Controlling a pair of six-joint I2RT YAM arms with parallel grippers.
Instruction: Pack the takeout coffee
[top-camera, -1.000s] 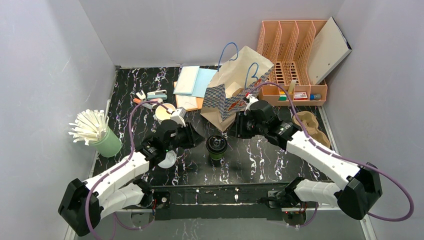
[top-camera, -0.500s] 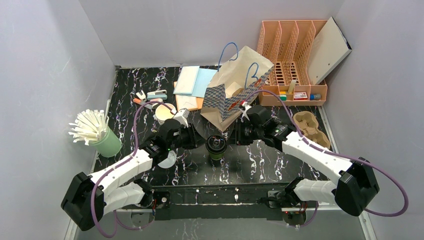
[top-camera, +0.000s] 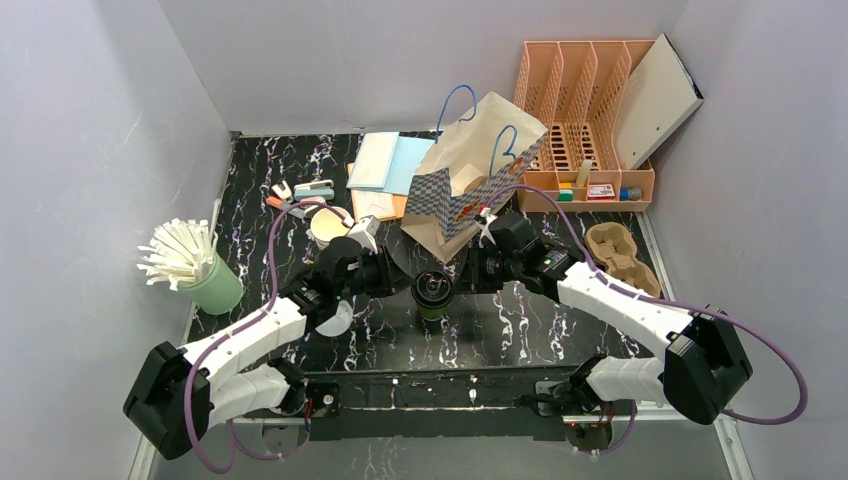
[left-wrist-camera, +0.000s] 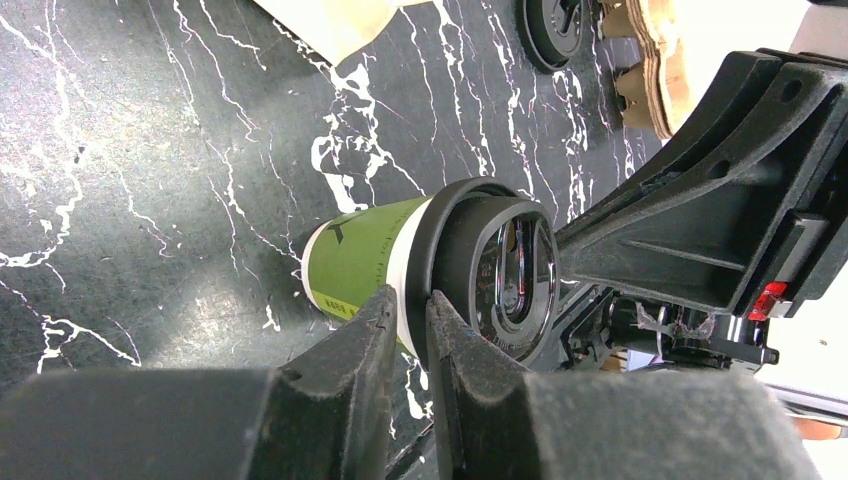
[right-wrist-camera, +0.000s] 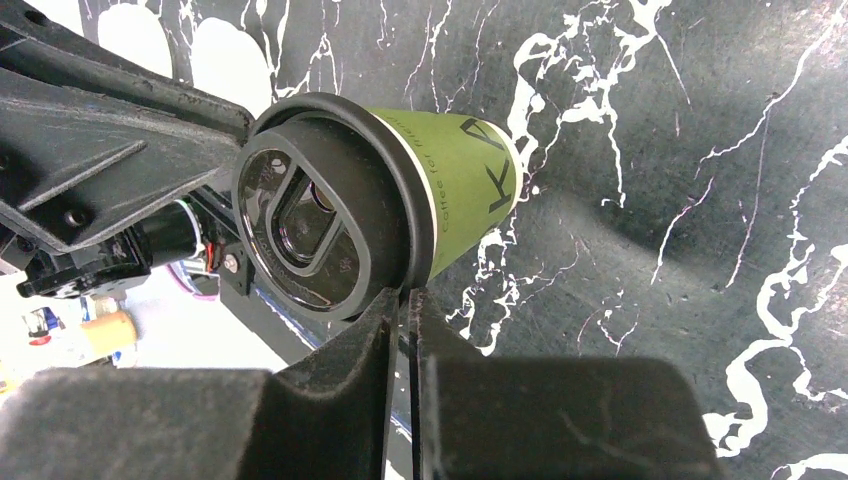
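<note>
Near the middle of the tabletop (top-camera: 530, 322), the takeout coffee (top-camera: 433, 292) stands upright, the left gripper (left-wrist-camera: 412, 305) pinches its black lid (left-wrist-camera: 495, 272) rim, and the right gripper (right-wrist-camera: 404, 300) is almost closed at the rim, though I cannot tell if it holds.

From overhead I see the takeout coffee (top-camera: 432, 290) upright on the black marbled table (top-camera: 520, 320), the left gripper (top-camera: 406, 279) at its left side, the right gripper (top-camera: 462, 274) at its right, the open paper bag (top-camera: 470, 185) just behind it
</note>
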